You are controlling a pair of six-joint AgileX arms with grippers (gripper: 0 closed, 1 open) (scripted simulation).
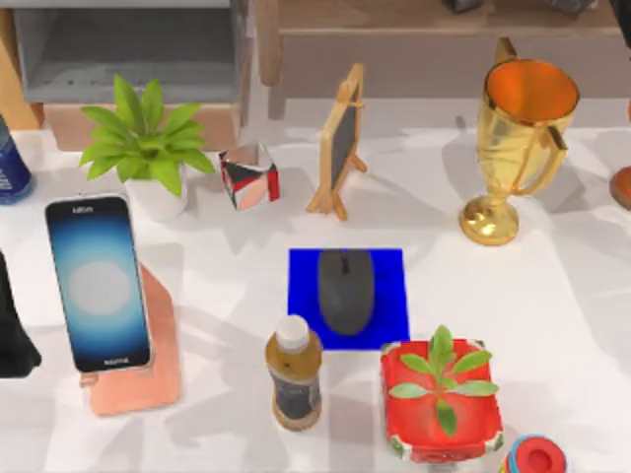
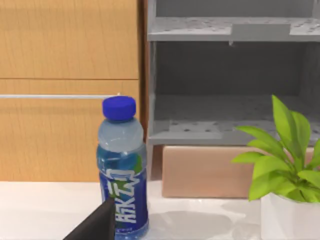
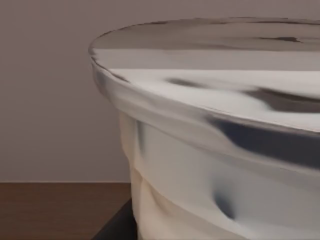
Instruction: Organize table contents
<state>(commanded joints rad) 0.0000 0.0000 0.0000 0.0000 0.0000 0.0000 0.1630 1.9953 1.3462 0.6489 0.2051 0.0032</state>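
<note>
From above, the mouse (image 1: 345, 290) lies on a blue mat (image 1: 389, 271) on the white tabletop (image 1: 552, 296). Left of the mat, the smartphone (image 1: 98, 283) leans on a pink stand (image 1: 158, 370); just in front of the mat stands a brown bottle (image 1: 294, 374). The left wrist view adds a blue-capped bottle (image 2: 121, 165) beside a potted plant (image 2: 282, 175). The right wrist view shows a pale ribbed container (image 3: 225, 150) up close. Whether either gripper's fingers are released or clenched, I cannot tell.
</note>
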